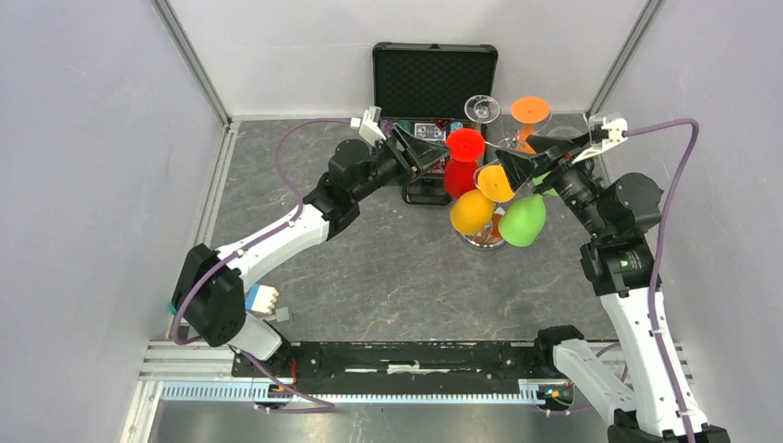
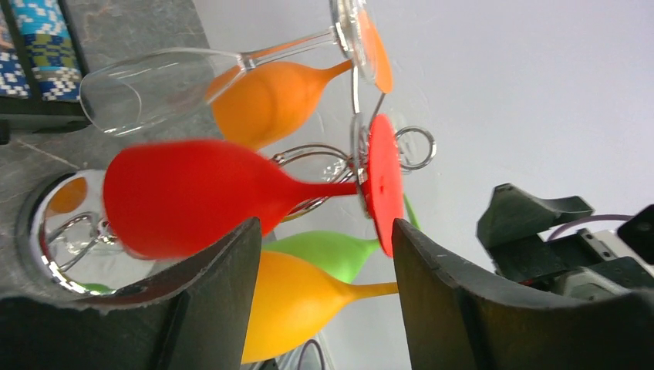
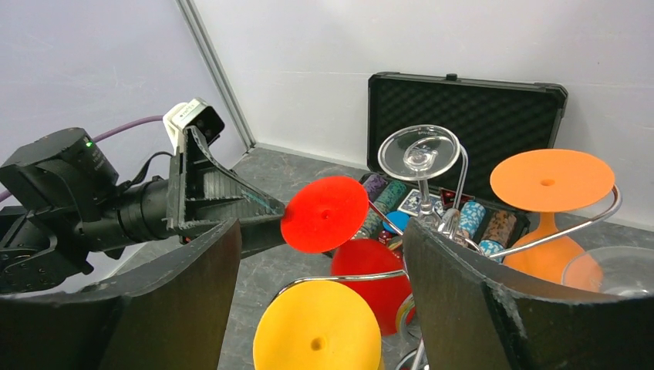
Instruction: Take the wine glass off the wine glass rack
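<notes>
Grey stone-look tabletop [image 1: 369,277] carries the silver wire wine glass rack [image 2: 58,247]. On it hangs the red opaque wine glass [image 2: 193,196], its stem just past my left gripper's [image 2: 325,231] parted fingertips, untouched. My right gripper [image 3: 320,227] gapes wide, holding nothing. The black hard case [image 3: 478,116] holds poker chips [image 3: 472,216]. An orange glass [image 2: 270,100], yellow glass [image 2: 301,301], green glass [image 2: 324,250] and clear glass [image 2: 154,85] crowd close.
</notes>
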Available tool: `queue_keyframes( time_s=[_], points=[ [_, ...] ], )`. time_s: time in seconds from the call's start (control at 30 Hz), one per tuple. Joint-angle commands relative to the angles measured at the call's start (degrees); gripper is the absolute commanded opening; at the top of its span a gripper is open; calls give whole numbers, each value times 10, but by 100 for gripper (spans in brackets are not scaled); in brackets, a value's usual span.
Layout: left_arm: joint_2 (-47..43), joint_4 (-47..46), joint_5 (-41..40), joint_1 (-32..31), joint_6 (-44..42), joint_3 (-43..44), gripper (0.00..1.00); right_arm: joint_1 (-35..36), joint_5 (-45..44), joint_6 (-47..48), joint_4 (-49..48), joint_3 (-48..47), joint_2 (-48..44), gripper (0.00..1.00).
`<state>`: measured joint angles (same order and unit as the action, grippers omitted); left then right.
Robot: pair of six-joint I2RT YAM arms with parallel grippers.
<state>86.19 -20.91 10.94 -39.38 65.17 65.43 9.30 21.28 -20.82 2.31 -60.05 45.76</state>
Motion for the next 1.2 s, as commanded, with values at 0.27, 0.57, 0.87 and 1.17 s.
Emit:
queue_keyframes(
  time_s=[0.27,0.57,0.87,1.17],
  points=[
    [19,-55,17,-7,53,47,55,-1,-15,-9,-34,17,-4,81],
    [23,30,-3,-19,12,83,42,-1,-36,-10,-37,27,-3,81],
    [8,59,-13,-28,-7,78,27,-1,-42,-12,-38,29,-1,81],
    [-5,68,-14,-27,-8,86,2,-1,-46,-14,-40,30,1,81]
  ],
)
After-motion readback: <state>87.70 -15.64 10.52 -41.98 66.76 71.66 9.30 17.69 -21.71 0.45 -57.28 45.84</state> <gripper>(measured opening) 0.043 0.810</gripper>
